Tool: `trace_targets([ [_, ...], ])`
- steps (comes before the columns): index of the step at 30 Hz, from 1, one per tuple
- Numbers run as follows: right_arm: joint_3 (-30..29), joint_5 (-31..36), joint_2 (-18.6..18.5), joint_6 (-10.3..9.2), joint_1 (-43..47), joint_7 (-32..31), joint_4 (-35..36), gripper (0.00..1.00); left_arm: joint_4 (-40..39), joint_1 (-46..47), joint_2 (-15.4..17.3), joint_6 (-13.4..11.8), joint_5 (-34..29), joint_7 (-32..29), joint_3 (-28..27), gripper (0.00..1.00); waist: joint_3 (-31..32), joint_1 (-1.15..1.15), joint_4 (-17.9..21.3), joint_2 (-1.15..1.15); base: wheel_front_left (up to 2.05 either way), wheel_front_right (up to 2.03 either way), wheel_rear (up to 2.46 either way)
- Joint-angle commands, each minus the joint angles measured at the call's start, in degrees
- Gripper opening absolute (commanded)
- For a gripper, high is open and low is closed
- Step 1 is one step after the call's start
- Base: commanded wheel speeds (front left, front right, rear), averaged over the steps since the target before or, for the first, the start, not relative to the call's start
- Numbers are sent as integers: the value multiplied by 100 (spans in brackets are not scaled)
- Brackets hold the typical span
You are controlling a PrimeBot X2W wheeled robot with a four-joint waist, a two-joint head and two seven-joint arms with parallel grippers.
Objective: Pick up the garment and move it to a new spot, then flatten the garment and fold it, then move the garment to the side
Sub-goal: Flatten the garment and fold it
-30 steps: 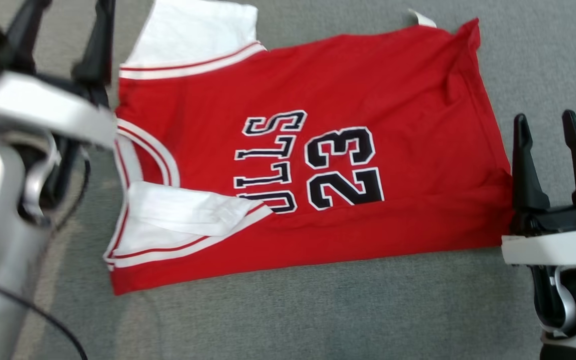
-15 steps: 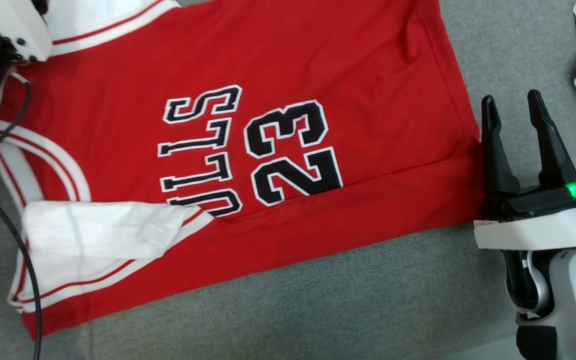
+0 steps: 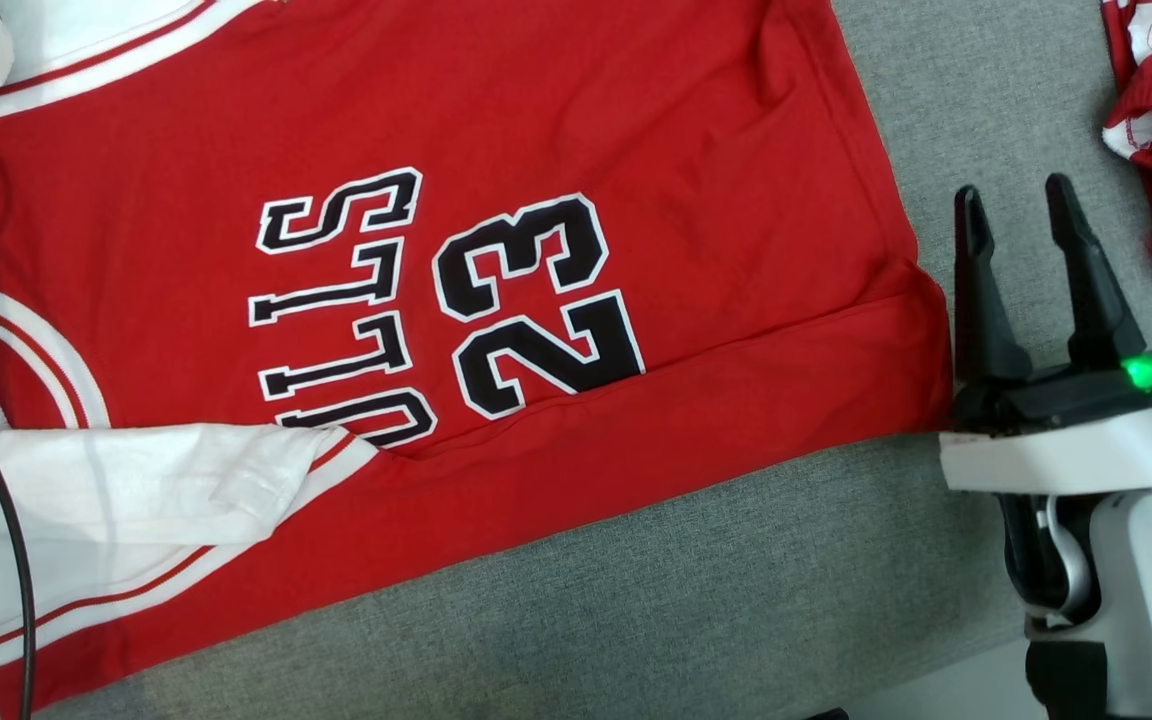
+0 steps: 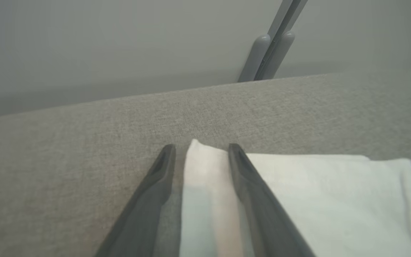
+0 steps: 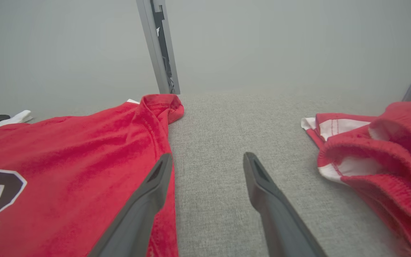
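Now left gripper (image 4: 201, 147) spread astride white sleeve (image 4: 316, 200) corner (not clamped); right gripper (image 3: 1013, 188) wide, empty, beside jersey (image 3: 536, 120) hem.

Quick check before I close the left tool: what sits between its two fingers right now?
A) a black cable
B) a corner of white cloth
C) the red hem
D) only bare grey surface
B: in the left wrist view the left tool is open and straddles the corner of the white sleeve. White cloth shows between its two fingers, lying on the grey surface.
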State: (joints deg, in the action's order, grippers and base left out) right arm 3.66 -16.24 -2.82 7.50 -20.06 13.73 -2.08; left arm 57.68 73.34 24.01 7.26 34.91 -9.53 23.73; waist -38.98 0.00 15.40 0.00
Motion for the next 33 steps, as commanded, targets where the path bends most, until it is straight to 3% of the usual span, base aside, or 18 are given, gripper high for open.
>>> trace_targets([
  [1, -44, 35, -14, -2, -165, 52, 40, 100, 209, -186, -62, 19, 2, -34, 96, 0, 4, 0, -6, 0, 0, 0, 0],
  [6, -209, 35, -117, -2, -850, -121, -174, 100, 318, -70, -156, 29, -12, 214, 216, 0, 44, 0, -111, 0, 0, 0, 0],
  [12, -220, -246, -467, -1, -2245, -396, -1290, 100, 310, 132, -424, 28, 49, 349, 457, 0, 43, 0, -429, 0, 0, 0, 0],
  [19, 541, -577, -785, -2, -3443, -669, -2952, 100, 167, 328, -734, 23, 184, 500, 848, 0, 24, 0, -836, 0, 0, 0, 0],
  [25, 1404, -1104, -1043, -2, -3984, -1284, -3792, 100, 95, 441, -798, 24, 324, 584, 1170, 0, 51, 0, -968, 0, 0, 0, 0],
  [26, 1532, -1191, -1106, -2, -4055, -1400, -3857, 81, 89, 466, -794, 24, 359, 587, 1212, 0, 58, 0, -977, 0, 0, 0, 0],
  [28, 1780, -1390, -1224, -2, -4178, -1635, -3932, 19, 63, 509, -773, 24, 430, 606, 1287, 0, 73, 0, -986, 0, 0, 0, 0],
  [29, 1896, -1457, -1296, -2, -4256, -1684, -3930, 0, 58, 517, -758, 24, 463, 615, 1317, 0, 81, 0, -990, 0, 0, 0, 0],
  [33, 2292, -1868, -1534, -2, -4483, -1896, -3905, 0, 30, 584, -673, 24, 597, 702, 1416, 0, 117, 0, -1016, 0, 0, 0, 0],
])
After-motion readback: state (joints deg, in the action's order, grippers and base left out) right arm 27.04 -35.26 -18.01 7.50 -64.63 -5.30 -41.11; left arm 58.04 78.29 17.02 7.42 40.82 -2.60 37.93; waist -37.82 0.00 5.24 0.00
